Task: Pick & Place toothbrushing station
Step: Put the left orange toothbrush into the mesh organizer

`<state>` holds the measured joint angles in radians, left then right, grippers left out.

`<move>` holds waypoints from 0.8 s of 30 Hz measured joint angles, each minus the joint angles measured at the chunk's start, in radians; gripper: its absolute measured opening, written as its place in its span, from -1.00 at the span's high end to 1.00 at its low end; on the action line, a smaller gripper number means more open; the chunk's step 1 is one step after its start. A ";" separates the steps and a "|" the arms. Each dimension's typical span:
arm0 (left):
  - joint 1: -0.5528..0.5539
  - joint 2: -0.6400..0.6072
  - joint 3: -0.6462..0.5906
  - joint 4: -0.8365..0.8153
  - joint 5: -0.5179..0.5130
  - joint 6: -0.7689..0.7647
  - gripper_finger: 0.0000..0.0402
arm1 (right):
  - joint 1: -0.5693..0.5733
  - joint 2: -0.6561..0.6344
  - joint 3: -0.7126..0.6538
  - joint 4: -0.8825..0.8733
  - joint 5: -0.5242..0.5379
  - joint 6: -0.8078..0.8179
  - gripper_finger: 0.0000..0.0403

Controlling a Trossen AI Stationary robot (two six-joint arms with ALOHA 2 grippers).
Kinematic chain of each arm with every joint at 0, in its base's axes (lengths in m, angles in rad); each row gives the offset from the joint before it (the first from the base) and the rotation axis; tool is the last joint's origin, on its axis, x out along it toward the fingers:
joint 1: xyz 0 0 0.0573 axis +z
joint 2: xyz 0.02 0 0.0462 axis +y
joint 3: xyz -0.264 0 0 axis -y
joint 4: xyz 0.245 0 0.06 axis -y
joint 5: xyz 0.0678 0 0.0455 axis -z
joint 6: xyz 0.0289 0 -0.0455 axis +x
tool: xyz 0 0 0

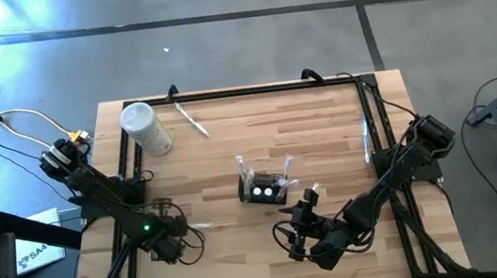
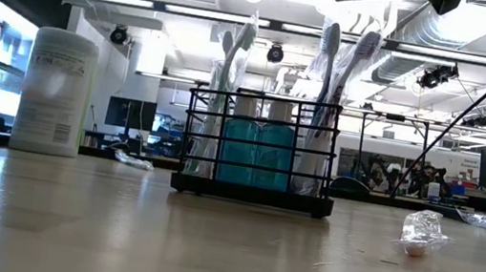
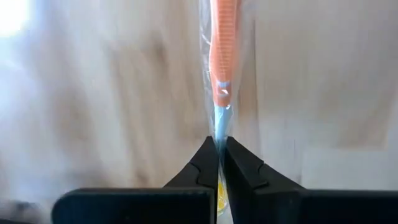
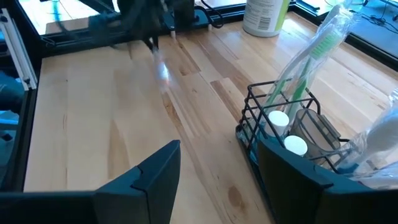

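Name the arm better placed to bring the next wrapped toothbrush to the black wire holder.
Left, probably: its fingers are shut on an orange-handled toothbrush in clear wrap. The right gripper is open and empty beside the black wire holder.

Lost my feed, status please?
Left gripper shut on wrapped orange toothbrush. Right gripper open beside wire holder. Nothing blocking.

The toothbrushing station [image 2: 258, 148] is a black wire rack holding 2 teal bottles [image 2: 256, 154] with white caps. The wrapped toothbrush [image 3: 222, 56] shows an orange ribbed handle. The cylindrical container [image 2: 55, 92] is white, and the table [image 1: 224, 170] is pale striped wood.
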<state>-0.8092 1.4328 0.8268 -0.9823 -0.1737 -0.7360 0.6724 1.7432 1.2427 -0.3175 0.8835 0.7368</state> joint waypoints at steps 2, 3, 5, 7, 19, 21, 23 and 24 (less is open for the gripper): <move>-0.002 0.002 0.085 -0.066 -0.071 0.042 0.99 | -0.002 0.000 0.000 0.004 -0.002 0.000 -0.01; -0.003 0.005 0.130 -0.097 -0.108 0.061 0.99 | -0.004 0.000 0.000 0.008 -0.003 0.000 -0.01; -0.003 0.020 0.229 -0.151 -0.178 0.107 0.99 | -0.006 0.000 0.000 0.010 -0.012 0.000 -0.01; -0.010 0.048 0.316 -0.203 -0.228 0.160 0.99 | -0.007 0.000 0.000 0.016 -0.027 0.000 -0.01; -0.018 0.284 0.767 -0.152 -0.485 0.918 1.00 | -0.007 0.000 0.000 0.024 -0.046 0.003 -0.01; -0.018 0.313 0.784 -0.169 -0.556 1.078 0.99 | -0.005 0.000 0.000 0.024 -0.050 0.003 -0.01; -0.018 0.334 0.785 -0.198 -0.644 1.216 0.99 | -0.002 0.000 0.000 0.024 -0.049 0.003 -0.01; -0.016 0.347 0.785 -0.212 -0.697 1.277 0.99 | 0.001 0.000 0.000 0.023 -0.049 0.003 -0.01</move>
<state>-0.8252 1.7800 1.6119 -1.1941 -0.8709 0.5411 0.6737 1.7432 1.2427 -0.2942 0.8341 0.7403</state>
